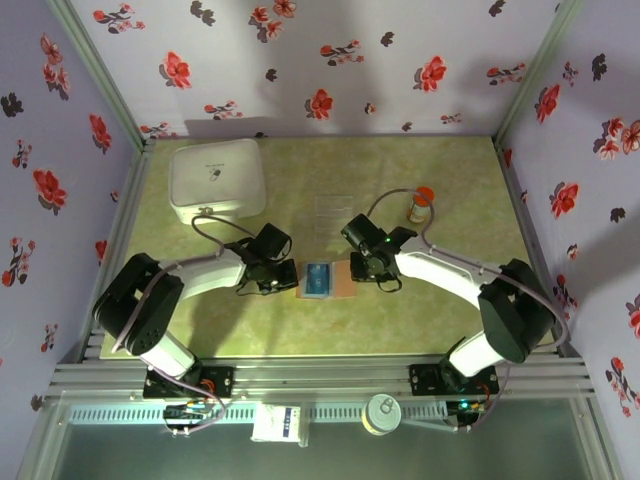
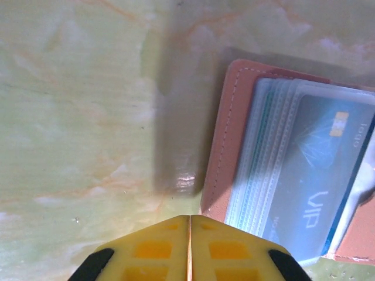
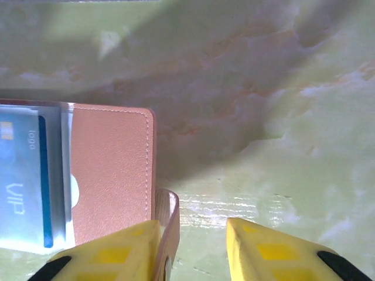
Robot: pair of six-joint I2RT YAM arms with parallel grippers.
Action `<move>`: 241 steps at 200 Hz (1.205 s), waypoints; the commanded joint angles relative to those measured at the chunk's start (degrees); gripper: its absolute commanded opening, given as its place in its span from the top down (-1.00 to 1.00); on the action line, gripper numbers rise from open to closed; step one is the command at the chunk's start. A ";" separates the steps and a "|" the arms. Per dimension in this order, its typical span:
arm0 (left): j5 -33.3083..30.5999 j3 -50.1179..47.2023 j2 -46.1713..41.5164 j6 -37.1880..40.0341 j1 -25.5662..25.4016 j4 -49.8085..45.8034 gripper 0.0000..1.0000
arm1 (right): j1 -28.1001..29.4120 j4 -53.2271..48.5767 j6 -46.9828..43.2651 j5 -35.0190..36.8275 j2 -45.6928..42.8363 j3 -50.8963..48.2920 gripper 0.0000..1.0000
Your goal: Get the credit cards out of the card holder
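The brown card holder (image 1: pixel 340 280) lies open on the green table between my two grippers. A blue credit card (image 1: pixel 318 279) sits in its clear sleeves, also seen as a "VIP" card (image 2: pixel 319 187) in the left wrist view and the card (image 3: pixel 20 175) at the left edge of the right wrist view. My left gripper (image 2: pixel 189 218) is shut, with nothing in it, at the holder's brown left edge (image 2: pixel 231 134). My right gripper (image 3: pixel 191 225) is open beside the brown flap (image 3: pixel 111 170). The holder's strap (image 3: pixel 170 213) stands between the fingers, against the left one.
A white square box (image 1: pixel 218 180) stands at the back left. A clear plastic box (image 1: pixel 330 215) lies behind the holder, and a small orange-capped bottle (image 1: pixel 420 205) is at the back right. A tin (image 1: pixel 382 413) and a small white box (image 1: pixel 278 424) rest below the table's near edge.
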 commanded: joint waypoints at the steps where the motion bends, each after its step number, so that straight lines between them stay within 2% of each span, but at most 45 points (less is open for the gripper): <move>1: -1.07 0.21 -2.18 1.25 0.19 -1.94 0.80 | 0.78 -5.53 0.52 2.05 -1.69 2.39 0.26; 67: 1.93 1.64 -2.08 0.64 0.15 -0.81 0.78 | 6.70 -9.15 2.30 5.52 -0.31 11.27 0.14; 124: 4.07 1.06 0.92 -0.03 0.06 2.16 0.78 | 11.03 0.32 5.53 -4.13 9.26 14.17 0.12; 148: 4.14 0.58 2.04 0.00 0.04 2.34 0.78 | 11.80 -0.25 6.26 -3.68 12.53 15.24 0.06; 208: 3.88 1.09 3.88 0.83 0.10 0.22 0.78 | 11.67 -11.80 6.11 10.09 14.93 15.63 -0.47; 241: 3.75 1.13 4.11 0.82 0.05 0.31 0.78 | 10.68 -12.99 6.29 12.16 14.02 13.86 -0.72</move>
